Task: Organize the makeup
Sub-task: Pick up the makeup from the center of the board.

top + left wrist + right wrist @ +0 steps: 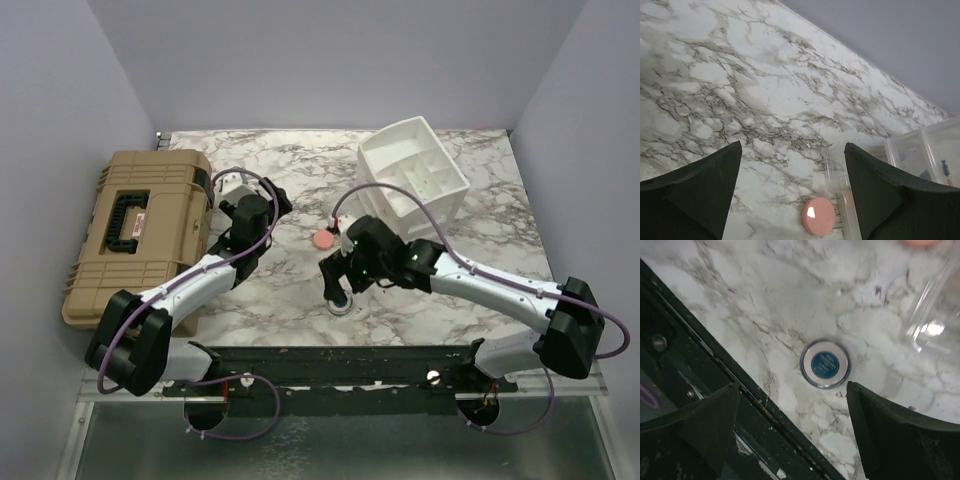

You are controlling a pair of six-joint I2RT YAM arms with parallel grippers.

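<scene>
Directly below the right fingers (695, 435), which are spread wide, the round blue compact (825, 363) lies flat on the marble counter (790, 295) near its front edge. Being round, it has no long axis to match. Farther off, the left fingers (695, 200), also spread, face the pink puff (818, 215). Bare marble surrounds the compact.

Looks dim and grey in the right wrist view, yet renders the round blue compact (825, 363) fairly sharp, a soft shadow ring close around it. Flares white on the clear plastic wall (932, 328) up and right of the compact. Crushes the corners below the compact, left and right, to near black. Appears brighter, even and diffuse from overhead in the top view, with faint soft-edged shadows around the compact. Catches one small white glint on the pink round puff (818, 215) in the left wrist view.
</scene>
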